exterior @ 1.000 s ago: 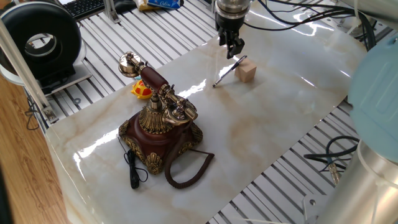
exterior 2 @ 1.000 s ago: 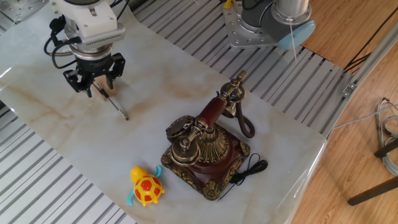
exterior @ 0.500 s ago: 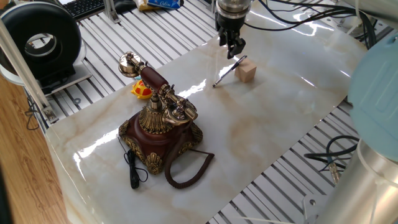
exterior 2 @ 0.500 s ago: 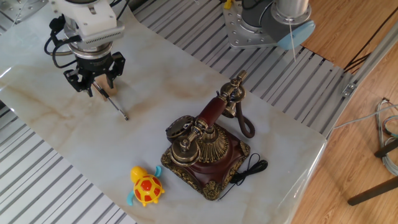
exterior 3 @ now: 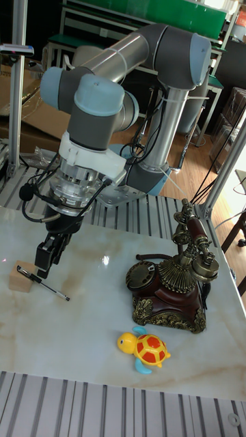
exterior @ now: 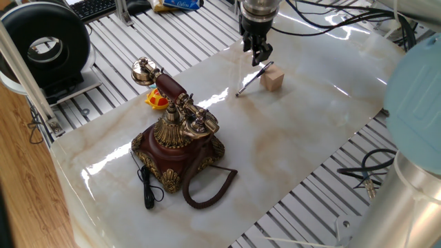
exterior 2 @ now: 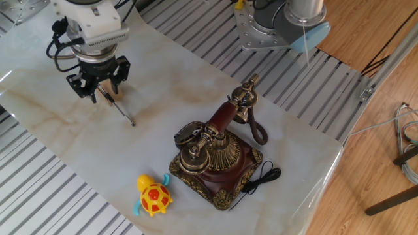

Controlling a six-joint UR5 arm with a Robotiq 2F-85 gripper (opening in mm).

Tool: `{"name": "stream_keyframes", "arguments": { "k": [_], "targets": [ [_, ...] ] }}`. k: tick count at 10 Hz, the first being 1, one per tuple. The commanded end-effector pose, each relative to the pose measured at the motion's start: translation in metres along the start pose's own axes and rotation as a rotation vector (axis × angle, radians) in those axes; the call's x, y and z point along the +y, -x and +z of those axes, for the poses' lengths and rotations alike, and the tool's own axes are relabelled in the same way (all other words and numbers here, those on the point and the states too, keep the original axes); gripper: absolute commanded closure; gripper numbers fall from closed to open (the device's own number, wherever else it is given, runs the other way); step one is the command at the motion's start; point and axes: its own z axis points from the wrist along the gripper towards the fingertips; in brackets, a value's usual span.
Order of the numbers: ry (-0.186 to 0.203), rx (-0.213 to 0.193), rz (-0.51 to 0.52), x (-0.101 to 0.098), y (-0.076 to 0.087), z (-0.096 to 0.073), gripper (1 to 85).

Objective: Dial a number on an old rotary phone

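Note:
The old rotary phone [exterior: 180, 138] stands on the marble top, a red-brown base with brass trim, its red-and-brass handset [exterior 2: 225, 114] resting across the cradle. Its dial [exterior 3: 141, 273] faces the arm's side. The coiled brown cord [exterior: 207, 189] loops in front of the base. My gripper [exterior 2: 98, 90] hangs well apart from the phone, just over the raised end of a thin silver stylus [exterior: 249, 80] that leans on a small wooden block [exterior: 274, 78]. The fingers [exterior 3: 42, 260] stand apart, open, and I cannot tell whether they touch the stylus.
A yellow and red toy turtle [exterior 2: 153, 196] lies beside the phone. The marble sheet [exterior: 310, 131] covers a slatted metal table. A thin black cable [exterior: 146, 189] trails from the phone's base. A black round device [exterior: 45, 45] stands off the sheet.

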Motion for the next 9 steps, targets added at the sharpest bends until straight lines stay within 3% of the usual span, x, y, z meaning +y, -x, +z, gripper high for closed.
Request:
{"name": "stream_keyframes", "arguments": {
  "k": [1,3,4,6,9],
  "targets": [
    [-0.004,-0.032,-0.003,0.001,-0.002,0.021,33.0],
    [0.013,-0.035,-0.016,0.005,-0.001,0.021,33.3],
    [0.025,-0.011,-0.022,0.008,-0.007,0.021,34.0],
    [0.041,-0.026,-0.032,0.016,-0.001,0.024,34.7],
    [0.033,-0.004,-0.072,0.018,-0.007,0.031,36.0]
  ]
}}
